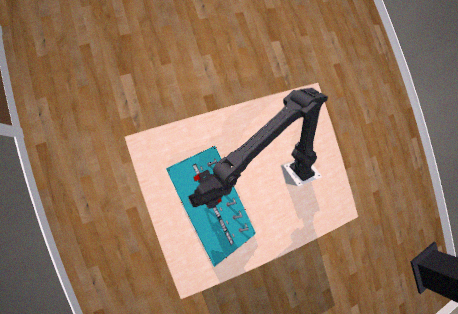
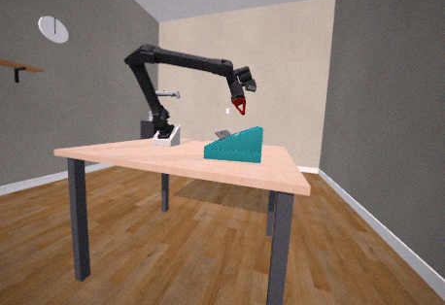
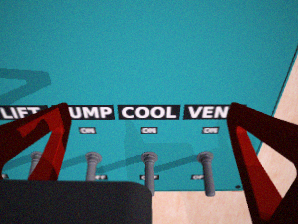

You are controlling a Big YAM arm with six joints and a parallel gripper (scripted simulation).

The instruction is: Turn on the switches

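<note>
The teal wedge-shaped console (image 1: 220, 247) (image 2: 238, 150) (image 3: 150, 50) stands on the table (image 1: 300, 210) (image 2: 146, 157). In the wrist view I read the labels LIFT, PUMP (partly hidden), COOL (image 3: 149, 112) and VENT (cut off). The COOL lever (image 3: 149, 170), the LIFT lever (image 3: 35, 162), the PUMP lever (image 3: 92, 166) and the VENT lever (image 3: 207, 174) all lean toward their OFF marks. My gripper (image 1: 206, 189) (image 2: 238, 106) (image 3: 149, 111) is open and empty. It hovers well above the console's sloped face, with the COOL lever midway between its red fingers. The other labels are out of view.
The arm's base (image 1: 301, 174) (image 2: 166, 137) is bolted to the table at the far side from the console. The console sits close to the table's edge. A dark pedestal carrying another, pale arm stands on the floor beside the table.
</note>
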